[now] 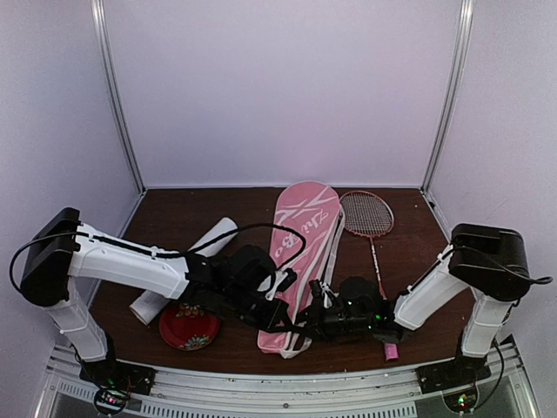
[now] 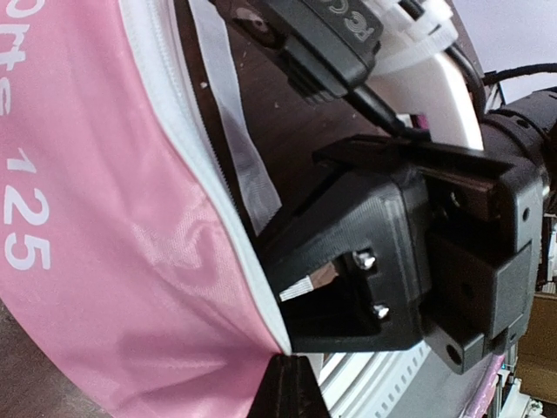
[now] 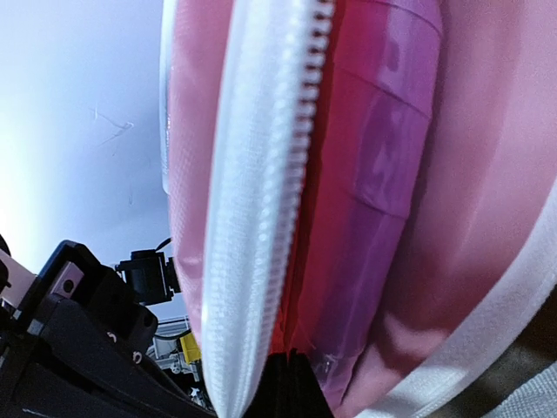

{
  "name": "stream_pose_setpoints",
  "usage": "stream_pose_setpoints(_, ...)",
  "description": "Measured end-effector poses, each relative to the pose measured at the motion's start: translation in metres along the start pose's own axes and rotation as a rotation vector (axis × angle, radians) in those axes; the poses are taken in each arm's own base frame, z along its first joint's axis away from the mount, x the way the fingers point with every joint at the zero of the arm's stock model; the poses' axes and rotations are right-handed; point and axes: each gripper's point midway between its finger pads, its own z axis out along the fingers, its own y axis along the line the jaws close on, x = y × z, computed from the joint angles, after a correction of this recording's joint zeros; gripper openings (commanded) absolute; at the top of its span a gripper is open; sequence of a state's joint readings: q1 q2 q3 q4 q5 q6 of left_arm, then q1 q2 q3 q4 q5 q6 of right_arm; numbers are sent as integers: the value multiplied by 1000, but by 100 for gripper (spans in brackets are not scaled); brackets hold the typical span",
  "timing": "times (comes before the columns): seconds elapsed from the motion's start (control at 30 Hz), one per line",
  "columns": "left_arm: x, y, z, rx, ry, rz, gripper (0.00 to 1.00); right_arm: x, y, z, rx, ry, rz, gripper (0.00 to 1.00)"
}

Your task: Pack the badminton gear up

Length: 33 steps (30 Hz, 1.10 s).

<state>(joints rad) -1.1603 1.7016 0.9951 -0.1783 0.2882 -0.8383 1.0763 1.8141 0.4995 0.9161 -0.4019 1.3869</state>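
My left claw pinches the near lip of the pink bag and my right claw clamps its zipper edge, probably to spread the mouth.

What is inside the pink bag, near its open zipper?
Through the open zipper of the pink bag, a pink wrapped handle shows. The fabric covers the rest of that item, so any other contents cannot be seen.

Arms reach inward, low; left hand, right hand both pinched shut.
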Motion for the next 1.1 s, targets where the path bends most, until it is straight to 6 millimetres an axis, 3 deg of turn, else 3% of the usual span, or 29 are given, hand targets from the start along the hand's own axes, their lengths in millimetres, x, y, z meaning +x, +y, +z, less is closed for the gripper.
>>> stream_pose_setpoints(0.17,-5,-8,-5,27,-21,3,0,-3,7,-1,3,-11,-30,6)
stream_pose_setpoints(0.43,-2,-5,-4,23,-15,-2,0,-7,-5,9,20,4,-8,12)
stream_pose_setpoints(0.63,-4,-6,-6,29,-20,-3,0,-7,-1,13,13,20,-18,19)
stream_pose_setpoints(0.9,-8,-10,-7,57,-35,3,0,-6,4,-14,107,11,-103,27)
stream_pose_setpoints(1.1,-8,-10,-6,62,-34,3,0,-4,4,-29,165,13,-152,23)
